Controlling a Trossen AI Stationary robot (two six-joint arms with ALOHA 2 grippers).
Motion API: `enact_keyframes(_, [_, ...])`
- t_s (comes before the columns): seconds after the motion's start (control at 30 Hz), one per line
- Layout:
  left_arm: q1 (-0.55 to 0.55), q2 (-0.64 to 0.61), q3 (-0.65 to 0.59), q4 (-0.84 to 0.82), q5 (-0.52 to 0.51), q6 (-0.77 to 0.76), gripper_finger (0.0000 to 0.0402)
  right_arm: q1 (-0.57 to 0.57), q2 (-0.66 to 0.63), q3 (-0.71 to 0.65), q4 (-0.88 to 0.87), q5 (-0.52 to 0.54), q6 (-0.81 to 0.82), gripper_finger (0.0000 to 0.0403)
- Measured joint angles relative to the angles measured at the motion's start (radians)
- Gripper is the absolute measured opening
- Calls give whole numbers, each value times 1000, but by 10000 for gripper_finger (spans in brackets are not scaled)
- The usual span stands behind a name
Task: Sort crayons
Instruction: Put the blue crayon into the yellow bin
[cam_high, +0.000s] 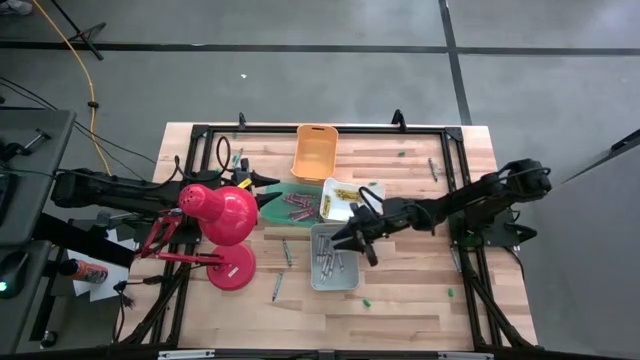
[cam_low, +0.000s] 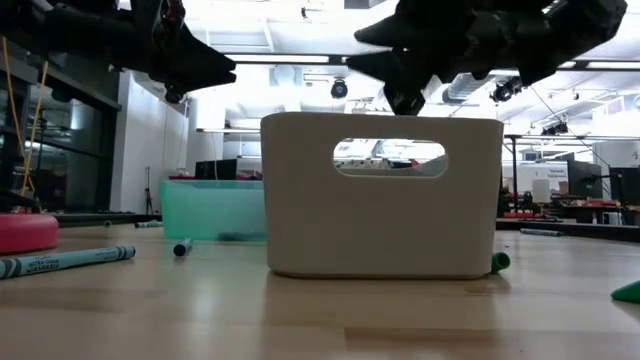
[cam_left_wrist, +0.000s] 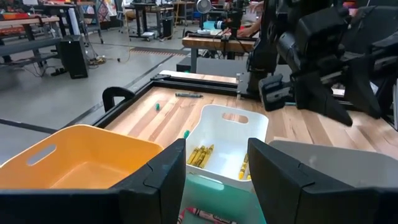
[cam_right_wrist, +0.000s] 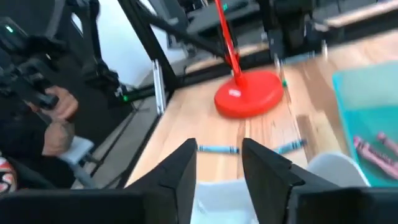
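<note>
Over the grey bin (cam_high: 333, 257), near the middle of the counter (cam_high: 400, 290), hangs the right pincer (cam_high: 357, 238), its fingers parted with nothing between them; the right wrist view shows the gap bare, and past it two blue crayons (cam_right_wrist: 217, 149) lying on the wood before a red lamp base (cam_right_wrist: 249, 94). Grey crayons (cam_high: 329, 258) lie in the bin below it. Just beside that bin stands a white bin (cam_high: 350, 200) holding yellow crayons (cam_left_wrist: 200, 155), and touching the white one on its far side from the right arm is a teal bin (cam_high: 290, 203) with red crayons (cam_high: 296, 207) in it. An orange bin (cam_high: 314, 151) stands beyond these, toward the counter's far edge; nothing shows in it

The left pincer (cam_high: 262, 182) hovers above the teal bin's edge, its fingers (cam_left_wrist: 165, 180) partly open and holding nothing. A red lamp (cam_high: 222, 212) partly covers the left arm in the high view. Loose crayons are scattered on the wood: one (cam_high: 286, 252) between the lamp and the grey bin, another (cam_high: 277, 287) nearer the front edge, one (cam_high: 432, 169) by the right frame rail. From the low view a grey-blue crayon (cam_low: 65, 261) lies at the front left, and a green one (cam_low: 498, 262) lies near the grey bin's corner. Beyond the counter, a person's hand (cam_right_wrist: 59, 102) holds a dark device
</note>
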Motion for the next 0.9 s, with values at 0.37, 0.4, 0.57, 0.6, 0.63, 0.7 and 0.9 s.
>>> enact_keyframes(0.37, [0,0,0,-25,0,-7,161,-7,-110,228,-741,81,108,129])
enact_keyframes(0.4, [0,0,0,-28,0,-7,161,-7,-128,254,-821,166,104,129])
enact_keyframes(0.57, [0,0,0,-33,0,-7,161,-39,-193,384,-1291,812,219,128])
enact_keyframes(0.6, [0,0,0,-33,0,-8,161,-59,-194,402,-1393,948,283,128])
enact_keyframes(0.63, [0,0,0,-34,0,-8,161,-87,-193,422,-1496,1042,351,128])
enact_keyframes(0.7, [0,0,0,-37,0,-8,161,-183,-192,453,-1673,1074,451,128])
enact_keyframes(0.9, [0,0,0,-41,0,1,161,-634,-184,424,-1784,775,369,128])
